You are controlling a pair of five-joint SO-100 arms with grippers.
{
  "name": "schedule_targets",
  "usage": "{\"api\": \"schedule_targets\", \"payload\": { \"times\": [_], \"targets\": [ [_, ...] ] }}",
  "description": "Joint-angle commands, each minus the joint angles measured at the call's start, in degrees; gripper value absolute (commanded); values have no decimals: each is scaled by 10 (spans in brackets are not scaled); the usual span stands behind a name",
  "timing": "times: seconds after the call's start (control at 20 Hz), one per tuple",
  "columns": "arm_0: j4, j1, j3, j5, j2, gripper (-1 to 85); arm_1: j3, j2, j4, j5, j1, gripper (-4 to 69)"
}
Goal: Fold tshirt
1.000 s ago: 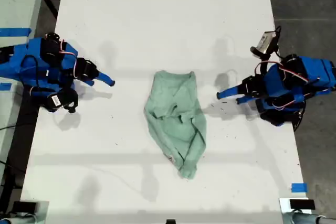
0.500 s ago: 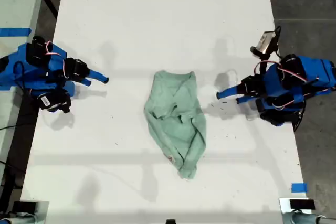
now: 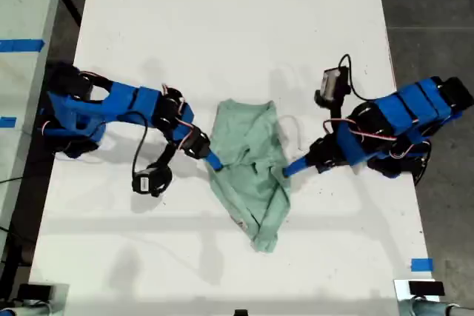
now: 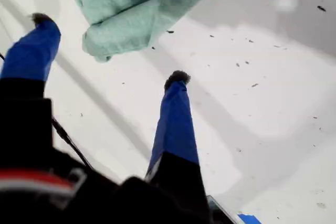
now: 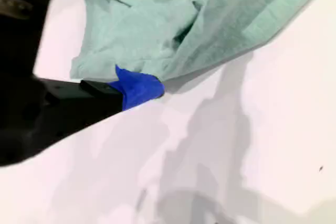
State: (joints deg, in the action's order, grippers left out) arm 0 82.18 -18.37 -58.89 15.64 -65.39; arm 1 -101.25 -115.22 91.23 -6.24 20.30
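Note:
The pale mint-green tshirt (image 3: 248, 172) lies crumpled mid-table, narrowing toward the near edge. My first gripper (image 3: 287, 170) reaches in from the exterior view's right to the shirt's edge. In the first wrist view it (image 4: 110, 51) is open, its blue fingers (image 4: 176, 114) spread, with a bunched end of the tshirt (image 4: 131, 9) just beyond the tips. My second gripper (image 3: 211, 159) comes from the exterior view's left and reaches the opposite edge. Only one blue finger (image 5: 137, 88) shows in the second wrist view, held above the table at the cloth's edge; the other is hidden.
The white table (image 3: 222, 35) carries small dark specks (image 4: 247, 64) beside the first gripper. Blue tape marks (image 3: 421, 264) sit near the exterior view's right and left edges. A wrist camera (image 3: 150, 181) hangs on a cable beside the second arm.
Both arms have stretched in from the table's sides to the tshirt's two edges. The shirt itself has not visibly shifted.

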Motion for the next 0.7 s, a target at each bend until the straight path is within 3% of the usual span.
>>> {"api": "schedule_targets", "payload": {
  "times": [0.0,0.15,0.65],
  "targets": [
    [-39,-34,182,8,91,299,105,90,-29,-18,44,364],
    [-106,-60,182,-1,116,292,120,156,-61,-40,72,368],
    [-300,-101,184,13,196,292,67,297,-268,-47,90,348]
  ]
}}
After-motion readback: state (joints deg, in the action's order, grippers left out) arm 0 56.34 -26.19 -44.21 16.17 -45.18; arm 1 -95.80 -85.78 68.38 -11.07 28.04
